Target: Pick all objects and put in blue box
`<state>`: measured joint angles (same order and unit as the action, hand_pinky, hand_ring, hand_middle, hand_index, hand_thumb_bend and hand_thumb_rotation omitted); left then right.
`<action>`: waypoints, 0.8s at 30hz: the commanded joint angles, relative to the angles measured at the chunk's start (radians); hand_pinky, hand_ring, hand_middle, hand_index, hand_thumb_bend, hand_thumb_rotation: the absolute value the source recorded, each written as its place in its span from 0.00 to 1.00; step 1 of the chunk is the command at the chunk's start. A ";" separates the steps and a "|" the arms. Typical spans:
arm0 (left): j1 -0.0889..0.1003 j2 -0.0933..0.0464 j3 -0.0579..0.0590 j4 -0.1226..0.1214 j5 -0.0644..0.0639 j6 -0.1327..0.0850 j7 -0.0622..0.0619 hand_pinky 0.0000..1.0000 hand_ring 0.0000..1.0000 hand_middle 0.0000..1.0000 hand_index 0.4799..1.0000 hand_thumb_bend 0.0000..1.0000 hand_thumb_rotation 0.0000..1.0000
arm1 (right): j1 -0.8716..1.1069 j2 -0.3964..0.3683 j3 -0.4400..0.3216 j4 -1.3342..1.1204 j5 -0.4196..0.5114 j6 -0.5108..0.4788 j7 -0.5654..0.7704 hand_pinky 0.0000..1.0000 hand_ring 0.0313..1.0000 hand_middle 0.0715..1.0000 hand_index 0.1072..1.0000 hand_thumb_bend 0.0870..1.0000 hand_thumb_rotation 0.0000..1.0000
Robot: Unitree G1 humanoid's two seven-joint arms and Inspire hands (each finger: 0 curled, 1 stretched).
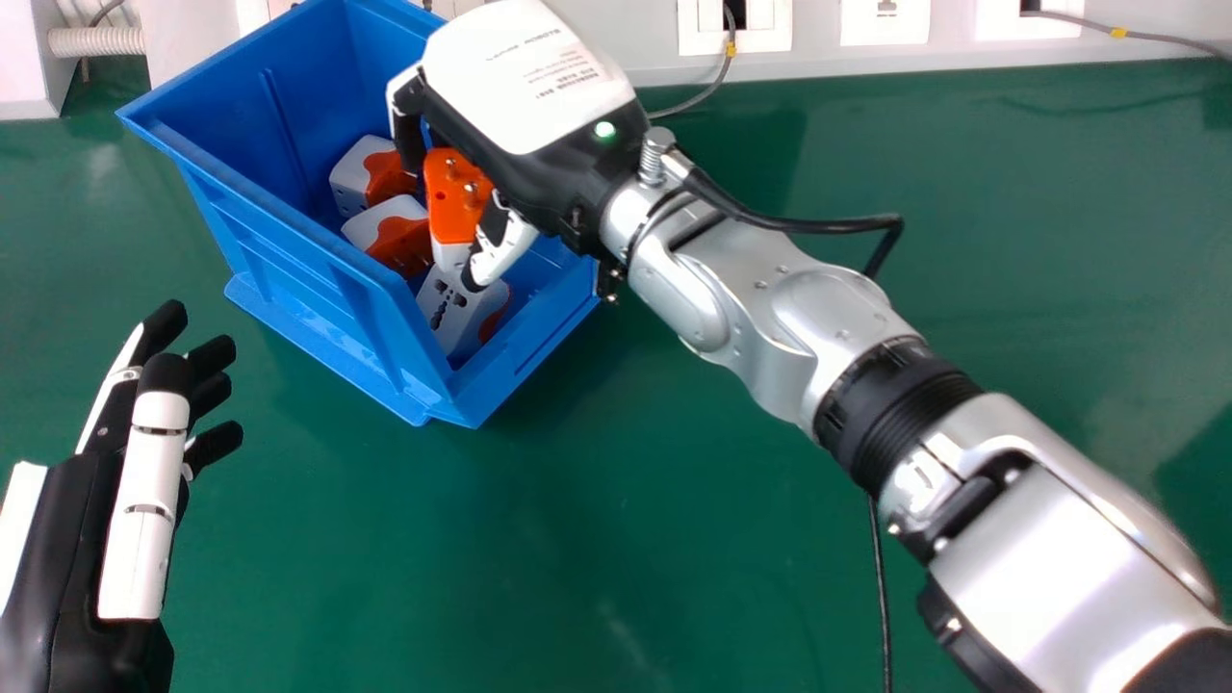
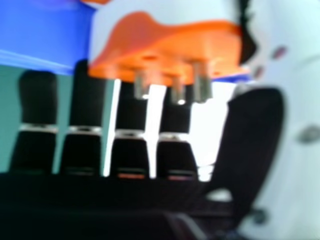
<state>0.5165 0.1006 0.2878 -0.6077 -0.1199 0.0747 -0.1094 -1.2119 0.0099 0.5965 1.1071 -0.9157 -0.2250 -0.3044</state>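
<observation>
The right hand (image 1: 544, 87) is over the blue box (image 1: 322, 279), and it has a plug (image 1: 452, 207) pinched between its thumb and its fingers. This plug is orange and white. Its orange side faces up in the head view, with shiny metal pins poking out. In the right hand view, the pins stick out of the orange part, between the thumb and the fingers. The plug's white end points down to the inside of the box. I cannot tell if it touches what is under it.

Three more plugs are in the box. The far plug (image 1: 350, 179) and the middle plug (image 1: 375, 221) sit close to each other, both white with orange on them. The near plug (image 1: 452, 306) is just under the one in the hand. It has its white side with little dark holes showing, and a bit of orange at its edge.

The left hand (image 1: 144, 539) is at the left side of the head view, well apart from the plugs. Its fingers are loose and its thumb is straight, so it is wide and holds nothing.

The box stands on the green table (image 1: 616, 520). White sockets (image 1: 885, 23) are on the wall (image 1: 929, 58) behind, and a thin gray cord (image 1: 707, 93) hangs from one.
</observation>
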 commanded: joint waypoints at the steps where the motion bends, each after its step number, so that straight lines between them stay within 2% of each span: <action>1: 0.015 -0.006 0.005 -0.024 -0.014 -0.028 -0.003 0.85 0.90 0.89 0.87 0.47 0.99 | -0.066 0.018 0.006 0.023 0.010 0.002 -0.043 0.34 0.42 0.50 0.45 0.45 0.00; 6: 0.031 -0.017 0.008 -0.037 -0.023 -0.027 -0.002 0.84 0.90 0.89 0.87 0.46 1.00 | -0.088 0.029 0.024 0.081 0.005 0.012 -0.081 0.35 0.42 0.49 0.43 0.45 0.00; 8: 0.036 -0.021 0.006 -0.042 -0.023 -0.026 0.000 0.84 0.90 0.89 0.87 0.46 1.00 | -0.095 0.030 0.033 0.097 0.003 0.016 -0.093 0.35 0.42 0.49 0.43 0.45 0.00; 12: 0.041 -0.027 -0.002 -0.033 -0.021 -0.037 0.003 0.84 0.90 0.89 0.87 0.46 1.00 | -0.101 0.027 0.051 0.121 0.002 0.018 -0.116 0.35 0.42 0.49 0.41 0.45 0.00; 16: 0.052 -0.033 -0.007 -0.031 -0.022 -0.052 0.001 0.84 0.90 0.89 0.87 0.46 1.00 | -0.101 0.027 0.058 0.138 0.007 0.023 -0.118 0.35 0.42 0.49 0.40 0.45 0.00; 24: 0.065 -0.035 -0.001 -0.022 -0.030 -0.070 -0.008 0.85 0.91 0.90 0.88 0.45 1.00 | -0.094 0.030 0.063 0.145 0.018 0.024 -0.118 0.35 0.42 0.48 0.38 0.45 0.00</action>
<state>0.5724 0.0655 0.2810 -0.6174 -0.1407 0.0309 -0.1126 -1.2626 0.0337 0.6617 1.2582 -0.9109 -0.2024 -0.4000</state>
